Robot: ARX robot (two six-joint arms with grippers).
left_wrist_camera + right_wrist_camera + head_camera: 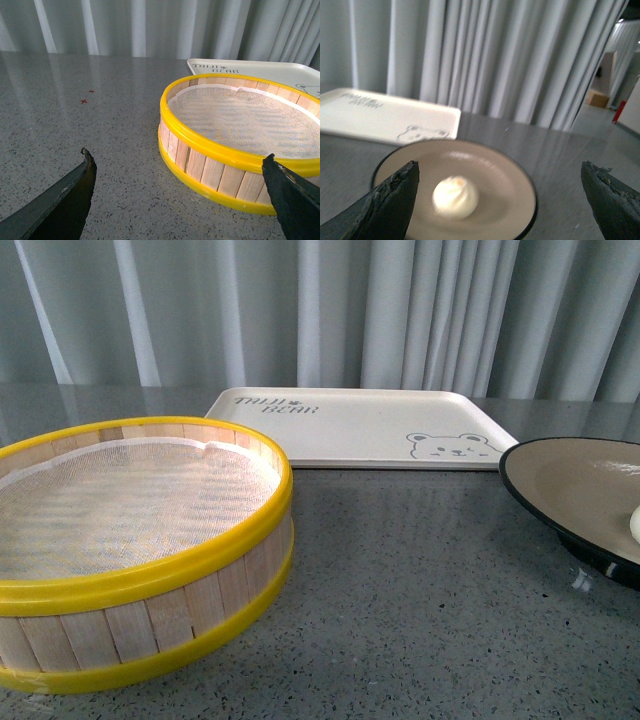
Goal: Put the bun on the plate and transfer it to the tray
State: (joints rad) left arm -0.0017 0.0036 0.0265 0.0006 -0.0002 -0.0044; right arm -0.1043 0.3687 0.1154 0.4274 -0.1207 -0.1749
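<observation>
bun (455,197) sits inside the plate (505,195), on the beige inner surface, upright with the twisted top up. in front view only a sliver of the bun (635,524) shows at the right frame edge, on the plate (570,480). the plate is on the grey speckled table (420,580), near the front right corner of the tray (370,425) and not on it; right wrist view shows no strip of table between them. the tray lies flat towards the back, bear face at its right near corner, nothing on it. right gripper (500,165): jaws spread wide, holding nothing, bun and plate visible between the two fingers and clear of both. left gripper (177,154): also wide open and empty, above the table beside the yellow-rimmed steamer basket (210,165), no contact visible. the basket (140,580) is front left, white mesh liner inside, no bun in it. small red marks (87,97) on the table left of the basket. grey curtain (400,310) behind. neither arm shows in front view.
</observation>
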